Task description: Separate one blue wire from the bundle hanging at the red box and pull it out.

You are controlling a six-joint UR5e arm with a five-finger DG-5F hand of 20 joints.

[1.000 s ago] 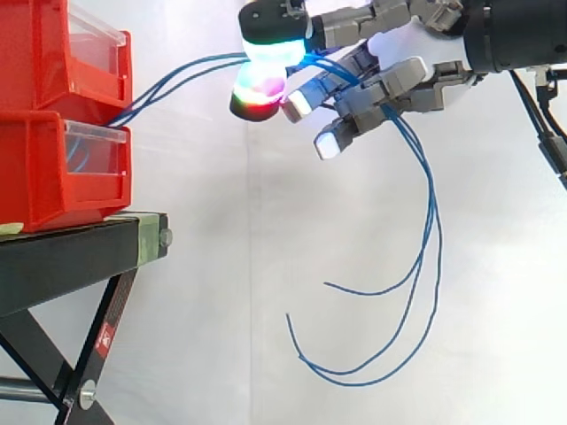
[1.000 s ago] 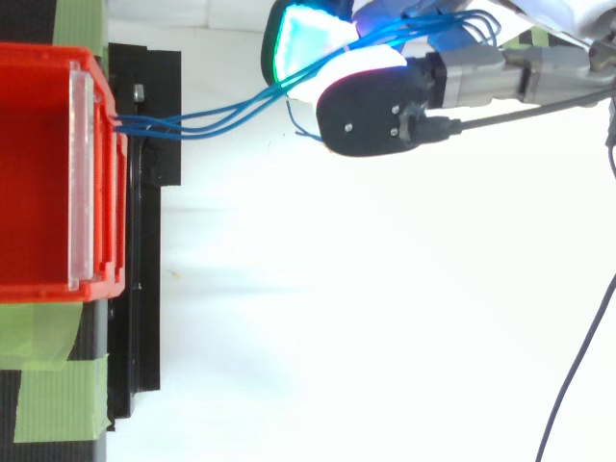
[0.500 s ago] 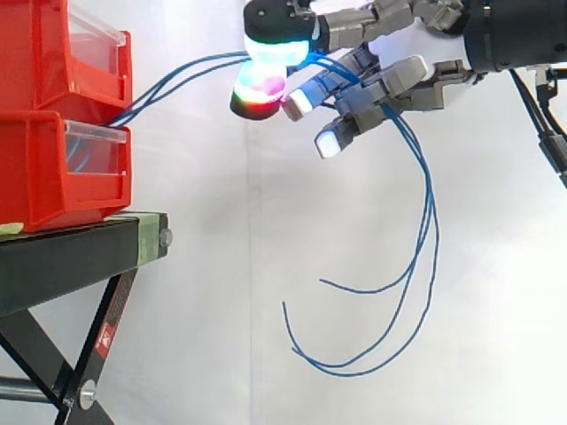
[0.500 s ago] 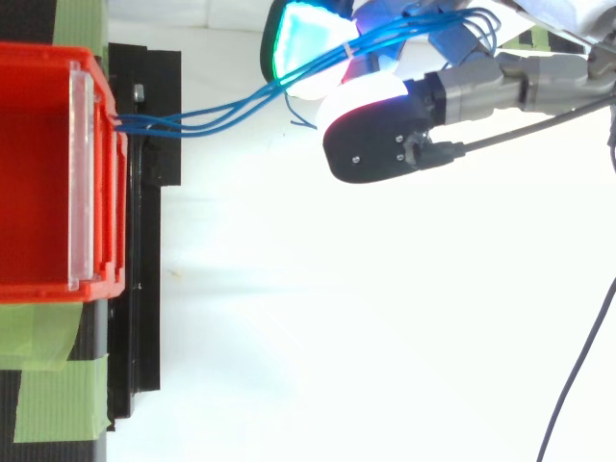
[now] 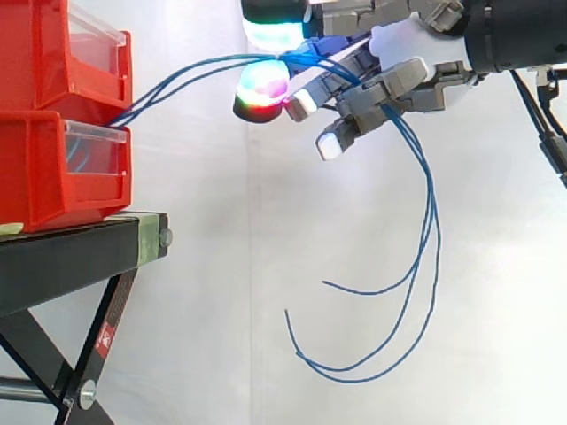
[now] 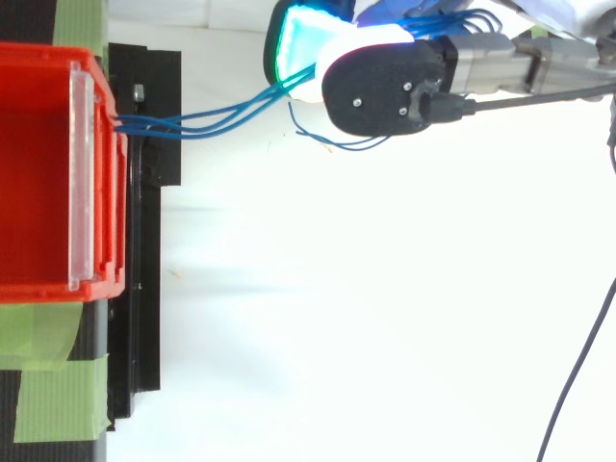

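Observation:
Three blue wires (image 5: 177,78) run from the gap between the two stacked red bins (image 5: 53,168) up and right to my hand (image 5: 390,88). They pass between a green-cyan glowing pad (image 5: 275,31) above and a red-green glowing pad (image 5: 261,88) below, then lie over the curled fingers. Behind the hand their loose ends (image 5: 390,354) hang down in long curves. In the top view the hand (image 6: 385,87) sits right of the red bin (image 6: 38,173), with the wires (image 6: 212,120) fanning out from the bin's front edge.
The bins stand on a black stand (image 5: 71,257) with a slanted leg below. Green tape (image 6: 58,399) holds the stand's near corner. A white curtain is behind everything, with open space below and to the right of the hand.
The upper glowing pad has lifted a little away from the lower one, and the wires now show between them. In the top view the dark-backed finger has moved up over the wires.

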